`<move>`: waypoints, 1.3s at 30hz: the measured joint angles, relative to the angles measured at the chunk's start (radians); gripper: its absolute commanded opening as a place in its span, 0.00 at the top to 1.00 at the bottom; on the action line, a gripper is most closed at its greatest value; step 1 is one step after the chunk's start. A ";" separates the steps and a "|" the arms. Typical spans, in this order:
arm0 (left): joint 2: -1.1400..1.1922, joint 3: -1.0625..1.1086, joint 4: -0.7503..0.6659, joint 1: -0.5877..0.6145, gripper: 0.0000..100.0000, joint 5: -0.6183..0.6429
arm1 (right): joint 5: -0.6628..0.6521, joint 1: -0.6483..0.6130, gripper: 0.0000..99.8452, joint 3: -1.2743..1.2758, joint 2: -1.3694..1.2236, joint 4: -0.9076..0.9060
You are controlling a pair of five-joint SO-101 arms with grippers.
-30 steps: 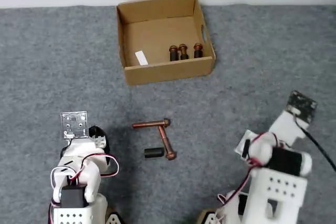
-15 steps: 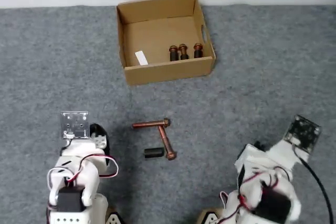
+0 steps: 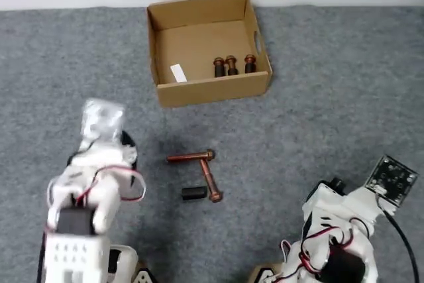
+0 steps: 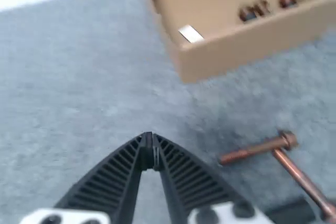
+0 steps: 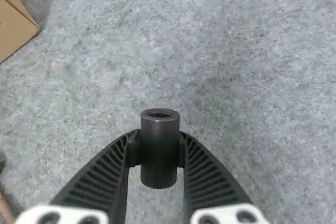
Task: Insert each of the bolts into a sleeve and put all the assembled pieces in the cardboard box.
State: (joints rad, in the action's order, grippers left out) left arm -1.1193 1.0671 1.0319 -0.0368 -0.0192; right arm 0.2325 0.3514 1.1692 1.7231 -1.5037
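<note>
Left arm lifted forward; left gripper (image 4: 147,145) pinched shut over open carpet (image 3: 331,97) beside two bolts (image 3: 191,157) and a loose sleeve (image 3: 193,193). Right gripper (image 5: 159,142), drawn back toward the near edge, clamps a black sleeve (image 5: 159,156); cardboard box (image 3: 212,91) holds three assembled pieces (image 3: 231,65).

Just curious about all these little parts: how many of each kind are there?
Bare bolts on the carpet: 2
Black sleeves: 2 (one on the carpet, one in the right gripper)
Sleeved bolts in the cardboard box: 3
Total: 7
</note>
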 measured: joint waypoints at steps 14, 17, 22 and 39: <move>0.844 -0.413 -0.005 -0.186 0.99 -0.304 | 0.000 0.006 0.99 0.000 0.012 0.000; 0.954 -0.502 0.031 -0.203 0.95 -0.413 | 0.000 0.006 0.99 0.000 0.012 0.000; 1.122 -0.651 0.150 -0.230 0.85 -0.534 | 0.000 0.006 0.99 0.000 0.012 0.000; 1.662 -1.158 0.433 -0.255 0.85 -0.652 | 0.000 0.006 0.99 0.000 0.012 0.000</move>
State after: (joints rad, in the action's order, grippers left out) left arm 0.5424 -0.0913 1.4645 -0.2915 -0.6713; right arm 0.2325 0.3575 1.1692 1.7354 -1.5037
